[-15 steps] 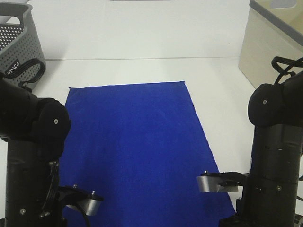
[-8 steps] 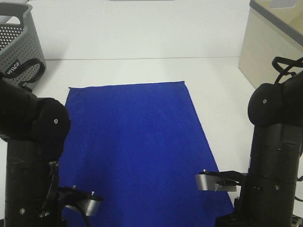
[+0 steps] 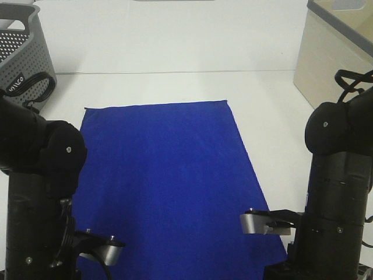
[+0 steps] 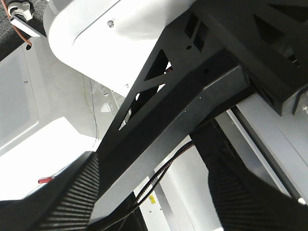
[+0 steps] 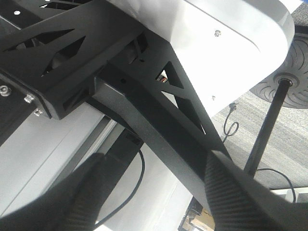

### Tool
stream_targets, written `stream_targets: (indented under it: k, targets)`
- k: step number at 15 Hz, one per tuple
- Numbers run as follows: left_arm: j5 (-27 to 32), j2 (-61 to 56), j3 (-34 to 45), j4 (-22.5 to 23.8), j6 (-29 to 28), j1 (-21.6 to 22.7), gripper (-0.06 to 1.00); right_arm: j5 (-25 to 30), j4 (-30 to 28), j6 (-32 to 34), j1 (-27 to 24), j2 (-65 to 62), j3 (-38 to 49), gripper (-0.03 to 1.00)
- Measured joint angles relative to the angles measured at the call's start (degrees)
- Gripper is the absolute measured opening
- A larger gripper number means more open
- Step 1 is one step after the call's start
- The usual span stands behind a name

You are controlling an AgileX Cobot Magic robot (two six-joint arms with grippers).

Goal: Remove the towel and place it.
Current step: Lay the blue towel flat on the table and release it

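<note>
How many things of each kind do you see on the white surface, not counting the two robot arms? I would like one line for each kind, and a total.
blue towel: 1
grey perforated basket: 1
beige container: 1
Total: 3

The rectangular cloth towel (image 3: pixel 169 181) is plain royal blue; the flat tabletop (image 3: pixel 175 87), plain white; the plastic basket (image 3: pixel 23 55), grey with dotted holes; the boxy bin (image 3: pixel 332 64), beige.

surface: white table (image 3: pixel 274 99) | centre: towel (image 3: pixel 169 175) spread flat | far-left corner: grey perforated basket (image 3: pixel 23 52) | far-right edge: beige bin (image 3: pixel 332 58)
</note>
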Motion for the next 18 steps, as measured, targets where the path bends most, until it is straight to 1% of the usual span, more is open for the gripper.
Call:
stream_targets:
  k: [1,2,3,4,5,6,7,8,9,10,12,14,16,18]
  targets:
    - [0.2,-0.3,-1.9,0.4,0.0,0.0,0.62,1.8,0.0,0.2,0.0,0.0,-2.8,0.61]
    - [0.2,-0.3,-1.9,0.4,0.0,0.0,0.62,1.8,0.0,0.2,0.0,0.0,-2.8,0.61]
    - [0.2,-1.0,-3.6,1.1,0.0,0.0,0.62,2.3,-0.1,0.2,0.0,0.0,-4.5,0.61]
    - [0.3,-2.5,-7.8,3.8,-0.6,0.0,0.62,2.6,-1.3,1.1,-0.1,-1.0,-9.0,0.61]
    - [0.3,-2.5,-7.8,3.8,-0.6,0.0,0.62,2.6,-1.3,1.1,-0.1,-1.0,-9.0,0.61]
    - [0.3,-2.6,-13.2,8.7,-2.5,0.9,0.62,3.0,-3.9,3.5,-1.1,-2.2,-14.2,0.61]
    - [0.3,-2.6,-13.2,8.7,-2.5,0.9,0.62,3.0,-3.9,3.5,-1.1,-2.2,-14.2,0.61]
    - [0.5,-2.7,-18.6,14.0,-4.6,4.4,0.62,3.1,-5.2,5.8,-4.8,-2.5,-19.9,0.61]
    - [0.5,-2.7,-21.7,16.3,-5.3,6.8,0.62,3.2,-5.6,6.8,-7.0,-2.5,-23.5,0.61]
    - [0.3,-2.7,-24.6,17.3,-5.4,10.0,0.62,3.2,-6.6,8.3,-9.3,-2.5,-27.5,0.62]
    - [-2.1,-2.7,-30.5,18.1,-6.5,17.1,0.62,3.3,-9.5,9.7,-13.1,-1.8,-36.0,0.66]
    - [-4.7,-1.0,-36.8,18.4,-7.9,23.4,0.62,3.3,-11.6,10.3,-15.4,1.9,-46.4,0.70]
    - [-5.0,3.0,-42.7,18.4,-8.4,28.0,0.62,3.3,-12.5,10.8,-16.7,7.4,-57.3,0.71]
    - [-5.0,7.4,-47.2,18.4,-8.8,31.0,0.62,3.3,-12.8,11.6,-16.9,13.6,-68.2,0.71]
